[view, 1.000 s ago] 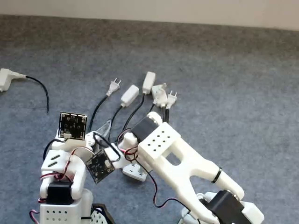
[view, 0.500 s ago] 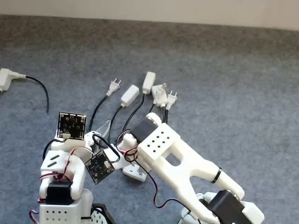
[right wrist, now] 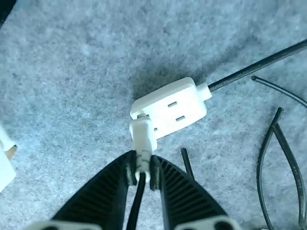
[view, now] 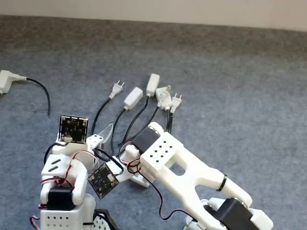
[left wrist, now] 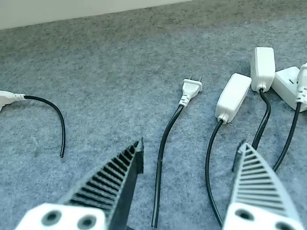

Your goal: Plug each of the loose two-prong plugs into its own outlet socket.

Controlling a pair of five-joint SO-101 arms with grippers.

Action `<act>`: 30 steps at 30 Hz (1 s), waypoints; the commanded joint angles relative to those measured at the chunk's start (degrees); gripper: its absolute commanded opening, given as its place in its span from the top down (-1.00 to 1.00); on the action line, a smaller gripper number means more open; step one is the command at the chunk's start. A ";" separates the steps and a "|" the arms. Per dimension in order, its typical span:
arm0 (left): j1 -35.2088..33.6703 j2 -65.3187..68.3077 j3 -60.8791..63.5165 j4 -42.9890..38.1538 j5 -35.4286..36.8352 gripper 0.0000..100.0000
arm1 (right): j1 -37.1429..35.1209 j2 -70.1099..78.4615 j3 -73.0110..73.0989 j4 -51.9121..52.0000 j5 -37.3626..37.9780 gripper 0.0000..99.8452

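My right gripper [right wrist: 142,160] is shut on a white two-prong plug [right wrist: 143,136]. The plug's front end rests against the edge of a white outlet socket [right wrist: 170,108] lying on the grey carpet; I cannot tell whether the prongs are in a slot. In the high view this socket [view: 140,181] peeks out from under the right arm [view: 165,153]. My left gripper [left wrist: 191,145] hangs open over the carpet, holding nothing. Ahead of it lie a loose plug [left wrist: 191,88] on a black cord and two white sockets [left wrist: 233,96] [left wrist: 263,67].
A further socket [view: 164,96] and plug [view: 176,100] lie together at the back. Another white piece on a black cord [view: 5,80] lies far left. Several black cords [view: 129,122] run back toward the arms. Bare carpet [view: 240,96] stretches to the right.
The right arm has shifted down and toward the front with the plug, covering more of the socket beneath it. The left arm has not moved.
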 commanded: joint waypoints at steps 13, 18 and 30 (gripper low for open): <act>0.92 -0.40 -0.13 -0.88 0.18 0.40 | -1.01 0.13 -0.04 -1.19 4.57 0.99; 0.92 -0.40 -0.04 -0.88 0.18 0.40 | -0.92 0.13 -0.04 -1.19 5.36 0.99; 0.92 -0.40 -0.04 -0.88 0.18 0.40 | 3.03 -0.48 -4.70 -0.75 5.19 0.99</act>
